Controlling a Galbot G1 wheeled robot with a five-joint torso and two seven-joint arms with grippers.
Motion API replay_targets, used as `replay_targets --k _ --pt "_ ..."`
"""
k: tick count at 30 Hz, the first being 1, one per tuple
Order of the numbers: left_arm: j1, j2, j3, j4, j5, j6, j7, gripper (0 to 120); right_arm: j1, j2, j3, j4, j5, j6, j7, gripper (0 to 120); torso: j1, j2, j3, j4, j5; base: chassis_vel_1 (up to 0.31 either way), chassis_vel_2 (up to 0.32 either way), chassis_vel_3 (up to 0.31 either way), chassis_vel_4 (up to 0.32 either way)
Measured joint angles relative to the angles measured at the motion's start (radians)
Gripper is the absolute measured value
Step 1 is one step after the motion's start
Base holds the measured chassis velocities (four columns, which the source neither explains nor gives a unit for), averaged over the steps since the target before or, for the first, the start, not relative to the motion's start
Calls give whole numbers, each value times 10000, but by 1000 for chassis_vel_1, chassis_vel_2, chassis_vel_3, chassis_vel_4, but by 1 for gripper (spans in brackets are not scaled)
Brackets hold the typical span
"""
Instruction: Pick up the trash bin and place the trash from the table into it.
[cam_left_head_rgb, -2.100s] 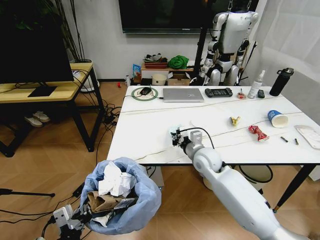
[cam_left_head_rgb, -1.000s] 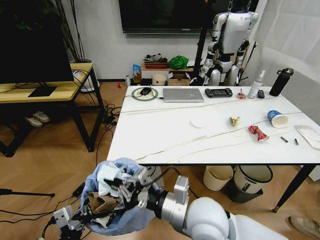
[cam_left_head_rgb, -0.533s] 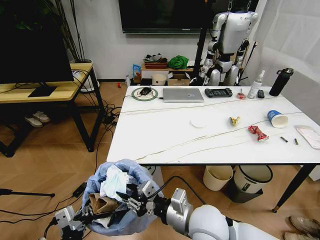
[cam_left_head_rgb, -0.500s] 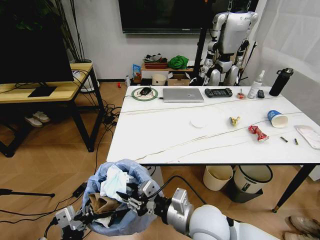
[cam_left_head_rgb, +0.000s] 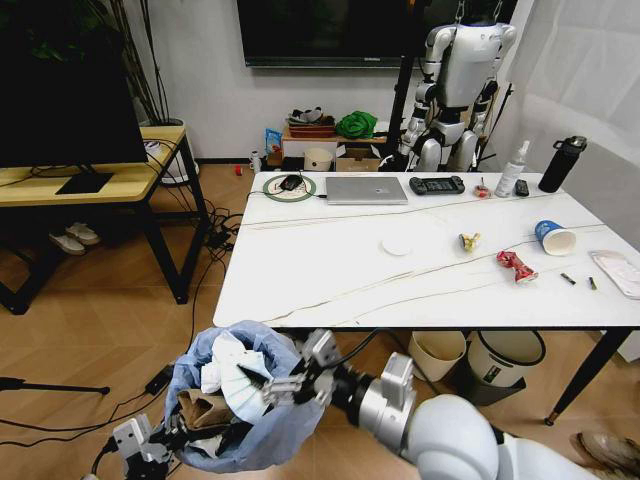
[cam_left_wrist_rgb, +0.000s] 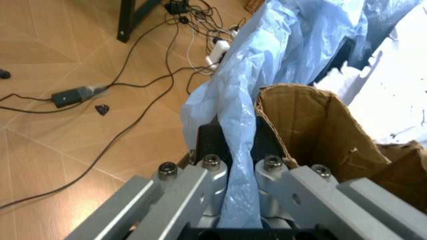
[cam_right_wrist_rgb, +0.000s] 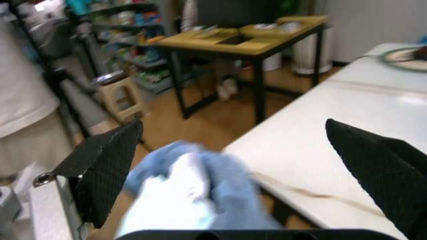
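The left pincer was clamped on the trash bin's soft, slippery bag; the right pincer, open, hovered above it.

Head cam: high, facing forward and down across the table, trash bin close below. Left wrist cam: very near, looking along the left gripper at the bin's blue bag and the floor. Right wrist cam: looks out between the right gripper fingers, over the bin toward the table edge. All three share the bin.
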Motion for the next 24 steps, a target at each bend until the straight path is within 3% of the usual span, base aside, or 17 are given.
replay_targets --k 1,6,8,12,18,24 --pt "0 0 0 0 0 0 0 0 0 0 0 0 0 0 0 100 0 0 0 0 0 0 0 0 0" --pt "-23 57 255 20 23 -29 -400 0 -894 290 2799 -589 68 -296 152 100 0 0 0 -2 2 0 0 0 0" --pt "-29 70 291 29 23 -35 -449 0 -1009 332 3053 -680 -5 -320 140 100 0 0 0 -5 1 0 0 0 0" --pt "-19 216 477 64 7 -74 -572 0 -1165 725 4449 -1714 -1303 -435 132 100 0 0 1 -4 3 0 0 0 0" --pt "28 328 511 -49 8 -118 -497 0 -152 950 4809 -2960 -1655 -1109 199 100 0 0 0 1 1 0 0 0 0" --pt "6 279 596 -173 145 -147 -439 0 1255 971 4055 -5112 -1987 -1010 -628 100 0 -1 1 0 2 0 0 0 0"
